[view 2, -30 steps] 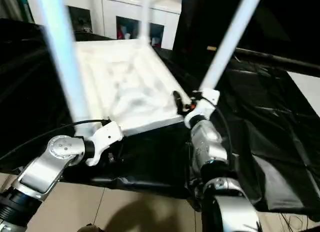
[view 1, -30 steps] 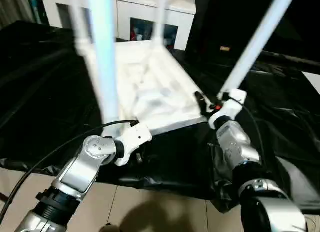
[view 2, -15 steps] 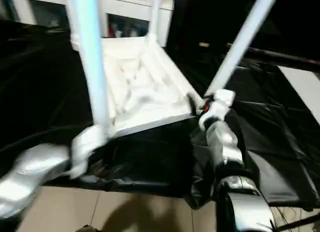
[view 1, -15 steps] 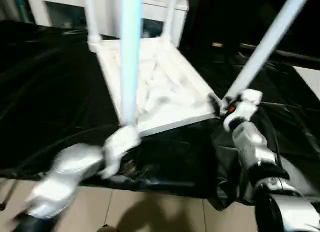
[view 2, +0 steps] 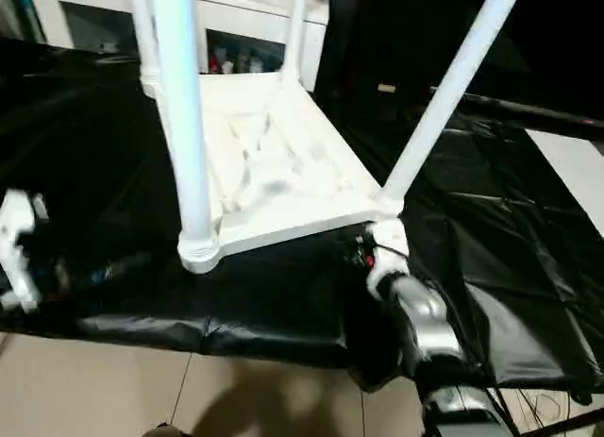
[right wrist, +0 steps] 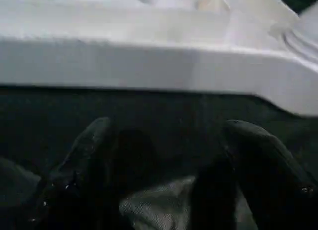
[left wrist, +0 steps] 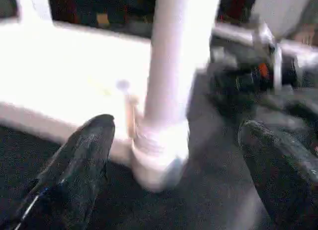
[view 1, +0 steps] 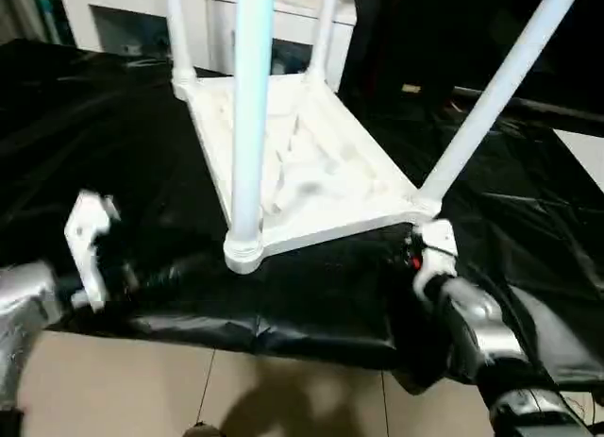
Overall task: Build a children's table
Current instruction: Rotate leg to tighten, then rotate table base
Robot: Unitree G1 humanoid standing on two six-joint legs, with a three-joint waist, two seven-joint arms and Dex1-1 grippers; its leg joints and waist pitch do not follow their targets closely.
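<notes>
Left eye view shows the children's table (view 1: 302,173) upside-down on the table (view 1: 85,126), four legs up; left tool (left wrist: 174,165) and right tool (right wrist: 164,160) both gape empty, so check each socket gently

Black-draped work table (view 1: 85,107) in foreground; white cabinet (view 1: 142,12) with glass doors behind far edge; beige tiled floor (view 1: 283,399) below near edge.

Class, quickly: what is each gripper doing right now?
Left gripper: open, holding nothing, a table leg standing ahead of its fingers.
Right gripper: open, empty, facing the tabletop edge.
</notes>
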